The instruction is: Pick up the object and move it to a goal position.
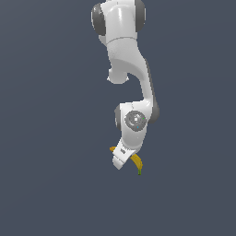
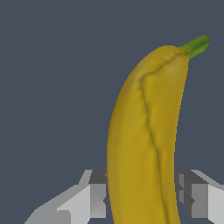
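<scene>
The object, a curved yellow banana (image 1: 137,164), shows in the exterior view as a green-tipped end to one side of the white hand and a darker orange end (image 1: 112,149) to the other. My gripper (image 1: 121,159) sits over its middle. In the wrist view the banana (image 2: 144,131) fills the frame lengthwise, green stem tip (image 2: 197,45) pointing away. The grey fingers (image 2: 97,197) press against both of its sides, so my gripper (image 2: 141,199) is shut on it. The part of the banana under the hand is hidden.
A plain dark grey-blue surface (image 1: 55,184) lies all around. The white arm (image 1: 126,55) comes down from the top of the exterior view. No goal marker shows.
</scene>
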